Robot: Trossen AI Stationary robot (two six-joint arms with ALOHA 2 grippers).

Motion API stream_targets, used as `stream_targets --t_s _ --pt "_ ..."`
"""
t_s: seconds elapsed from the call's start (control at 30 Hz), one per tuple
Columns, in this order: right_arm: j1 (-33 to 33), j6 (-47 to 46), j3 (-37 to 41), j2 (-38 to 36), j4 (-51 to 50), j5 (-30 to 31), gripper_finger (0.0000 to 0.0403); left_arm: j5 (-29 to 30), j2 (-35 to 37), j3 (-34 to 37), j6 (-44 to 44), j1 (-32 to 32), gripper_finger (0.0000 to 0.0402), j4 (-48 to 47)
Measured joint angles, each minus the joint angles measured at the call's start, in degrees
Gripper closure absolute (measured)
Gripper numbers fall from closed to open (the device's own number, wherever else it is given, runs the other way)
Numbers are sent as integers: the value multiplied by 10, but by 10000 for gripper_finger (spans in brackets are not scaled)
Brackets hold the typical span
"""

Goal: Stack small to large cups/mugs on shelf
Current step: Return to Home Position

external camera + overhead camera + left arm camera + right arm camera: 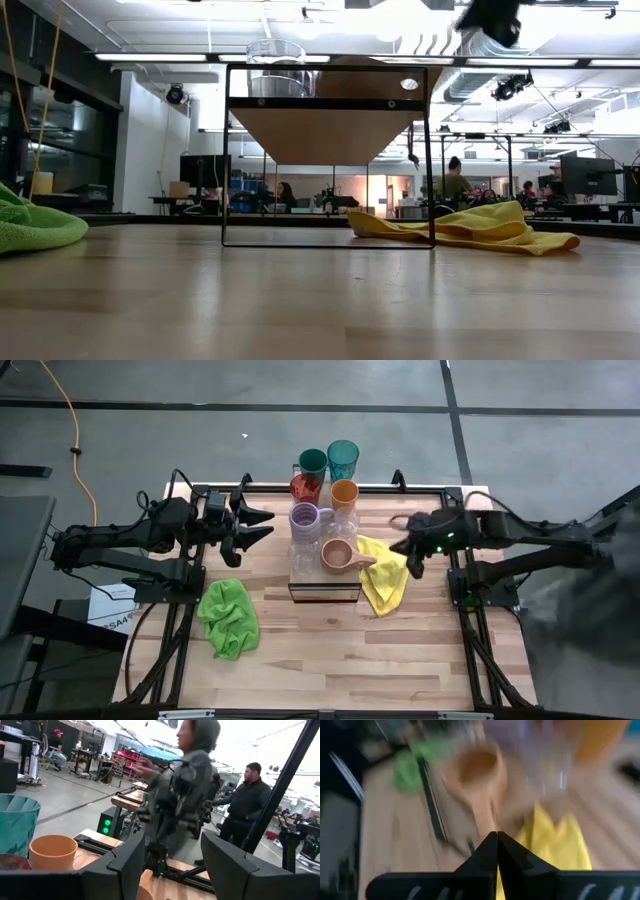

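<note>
Right gripper (pixel 400 548) hovers empty above the yellow cloth (pixel 385 585), just beside the shelf (pixel 325 588); its fingers (pixel 485 855) are pressed together in the blurred wrist view. Left gripper (pixel 270 525) hangs at the table's (pixel 300 650) left side, jaws spread wide, holding nothing. On the shelf stand the tan mug (pixel 337 553), the lavender mug (pixel 304 516) and what seem to be two clear glasses (pixel 303 550); the low view shows the tan mug and one clear glass.

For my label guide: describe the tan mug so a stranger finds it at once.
On the table stands a low wooden shelf. The tan mug sits toward its end opposite the teal tumblers, beside the yellow cloth. Its neighbours are clear glasses; it is opaque tan, handle toward that cloth.
</note>
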State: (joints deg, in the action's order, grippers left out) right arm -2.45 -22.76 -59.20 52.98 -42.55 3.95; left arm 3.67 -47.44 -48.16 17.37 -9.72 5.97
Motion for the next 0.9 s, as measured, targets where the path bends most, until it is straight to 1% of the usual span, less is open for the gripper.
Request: stream_targets --t_s 0.1,0.23,0.33,0.47,0.67,0.9 --pt "-18 30 0 -15 97 -8 403 0 0 0 0 0 220 4" --pt "-43 65 0 -18 230 -69 403 -5 0 0 -1 0 220 15" --pt "-60 78 0 -18 282 -103 403 -20 0 0 -1 0 220 16" --pt "-76 76 1 -24 267 -107 403 -22 0 0 -4 0 220 16" --pt "-78 67 2 -54 219 -110 403 -22 9 0 -6 0 220 11" --pt "-78 63 1 -100 219 -88 403 -18 19 0 -6 0 220 11"
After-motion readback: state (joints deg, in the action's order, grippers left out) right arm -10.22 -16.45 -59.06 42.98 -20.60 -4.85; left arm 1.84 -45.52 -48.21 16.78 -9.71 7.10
